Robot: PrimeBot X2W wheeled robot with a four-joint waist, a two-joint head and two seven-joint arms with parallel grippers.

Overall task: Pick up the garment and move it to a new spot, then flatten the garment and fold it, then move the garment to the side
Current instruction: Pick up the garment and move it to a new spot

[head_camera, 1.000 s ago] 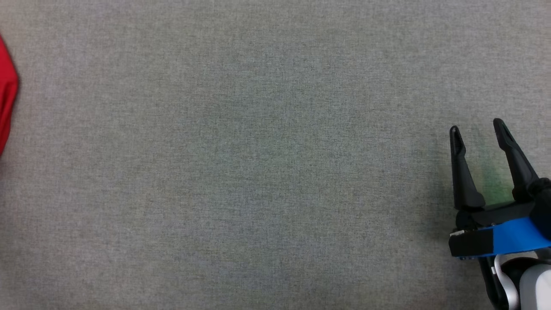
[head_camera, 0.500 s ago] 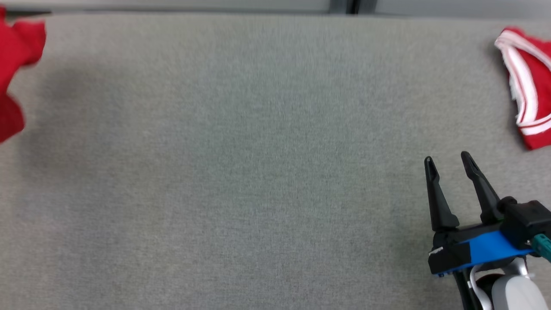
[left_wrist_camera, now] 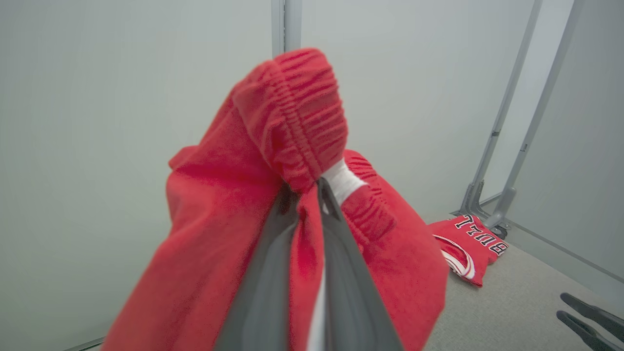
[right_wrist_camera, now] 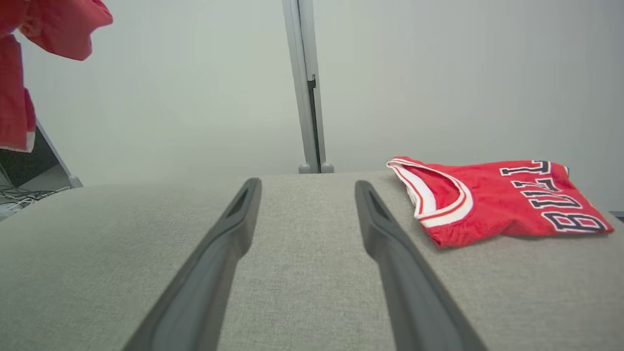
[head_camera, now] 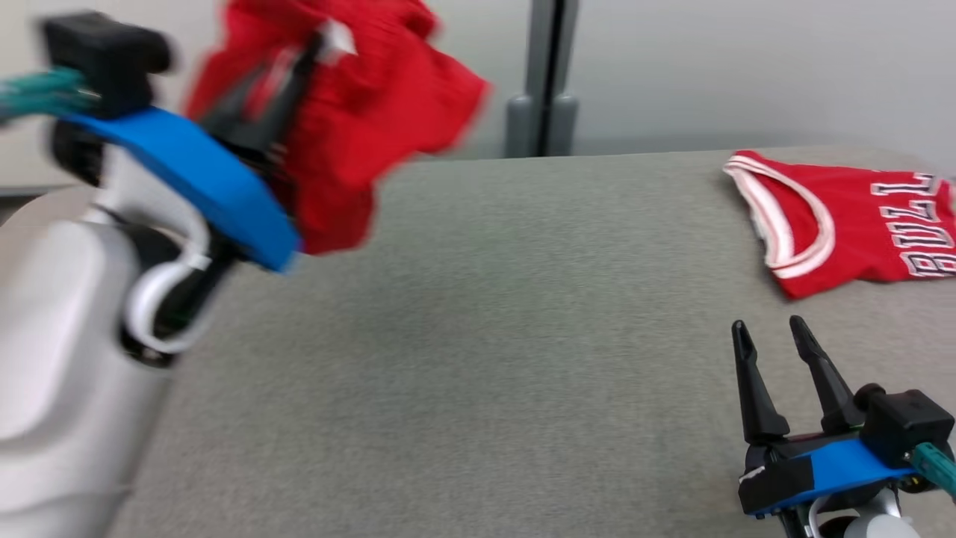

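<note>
The garment (head_camera: 373, 112) is red with a gathered elastic waistband (left_wrist_camera: 292, 112) and hangs bunched in the air above the table's far left. My left gripper (head_camera: 310, 52) is shut on it, and the cloth is pinched between the two fingertips (left_wrist_camera: 307, 187) in the left wrist view. The same garment (right_wrist_camera: 63, 24) shows at the upper left of the right wrist view. My right gripper (head_camera: 769, 325) stands open and empty low over the table at the near right, fingers apart (right_wrist_camera: 307, 184); it shows as well in the left wrist view's lower right corner (left_wrist_camera: 580, 312).
A folded red jersey (head_camera: 844, 224) with white trim and dark lettering lies at the table's far right (right_wrist_camera: 497, 200). The grey fabric table (head_camera: 485, 336) spreads between the arms. Pale wall panels and a grey post (head_camera: 541, 75) stand behind its far edge.
The head camera has tilted up, bringing the far edge and jersey into view. My left gripper has shut on the red garment and raised it into view. The right gripper stays open.
</note>
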